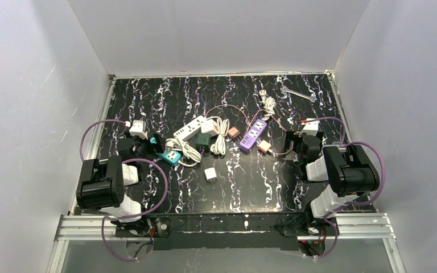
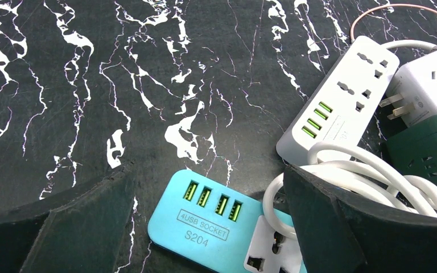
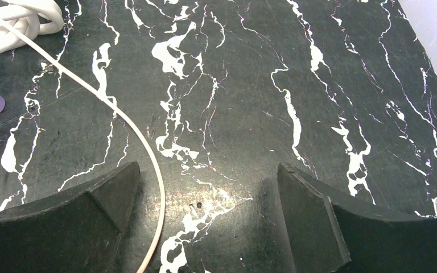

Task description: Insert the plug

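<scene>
I am looking down on the black, white-veined marble-pattern desk (image 1: 250, 187), walled in white on three sides; open room is lying between the arms at its near half. The long white plastic power strip (image 2: 341, 96) is partly buried under the teal strip's coiled white cable (image 2: 364, 165). The teal plastic USB socket strip (image 2: 205, 227) is being cut off at the bottom of the left wrist view. The left tool (image 2: 207, 176) is gaping wide above that teal strip's end. The right tool (image 3: 207, 170) is gaping equally wide over bare desk, a thin pale cord (image 3: 114, 108) passing by its left finger. The small white square plug (image 1: 209, 174) is lying alone mid-desk, its prongs too small to make out.
</scene>
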Available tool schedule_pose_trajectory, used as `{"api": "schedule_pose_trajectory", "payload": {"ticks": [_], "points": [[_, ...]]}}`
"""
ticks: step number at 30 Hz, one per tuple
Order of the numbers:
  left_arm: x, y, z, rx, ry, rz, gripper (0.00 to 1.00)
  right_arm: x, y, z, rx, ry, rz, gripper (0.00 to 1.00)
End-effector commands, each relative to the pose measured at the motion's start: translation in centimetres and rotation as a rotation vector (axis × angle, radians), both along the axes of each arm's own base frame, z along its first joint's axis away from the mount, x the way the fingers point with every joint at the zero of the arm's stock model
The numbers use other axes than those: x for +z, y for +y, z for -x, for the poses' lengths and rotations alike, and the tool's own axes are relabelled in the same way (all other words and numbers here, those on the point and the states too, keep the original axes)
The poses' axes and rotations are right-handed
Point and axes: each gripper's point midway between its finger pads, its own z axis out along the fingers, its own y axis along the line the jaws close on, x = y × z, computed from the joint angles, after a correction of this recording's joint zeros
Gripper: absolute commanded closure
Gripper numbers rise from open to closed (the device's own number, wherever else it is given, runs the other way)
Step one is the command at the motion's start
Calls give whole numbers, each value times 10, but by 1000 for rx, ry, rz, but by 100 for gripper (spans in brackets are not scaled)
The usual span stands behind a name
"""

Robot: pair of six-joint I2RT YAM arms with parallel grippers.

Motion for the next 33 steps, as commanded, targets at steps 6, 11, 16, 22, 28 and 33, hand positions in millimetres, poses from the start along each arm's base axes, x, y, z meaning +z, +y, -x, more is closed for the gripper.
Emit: {"api": "schedule_pose_trajectory", "payload": {"ticks": [6,11,16,22,28,33], "points": [[4,-2,-3,-11,-7,-23,1,21,2,-12,6,-79,0,0],[8,-1,-2,-2,-14,-19,1,29,-16,-11,-114,-89,-13,0],[30,5,-3,24,55,-29,1,63,-21,-23,-196,-40,-66,0],[63,9,7,5,141,-49,1,76,-10,-27,-350,113,-409,0],[115,-2,24,-29,306,52,1,116,69,-33,3,144,-452,0],[124,-4,41,-58,441,35,1,152,134,-10,137,118,-238,0]]}}
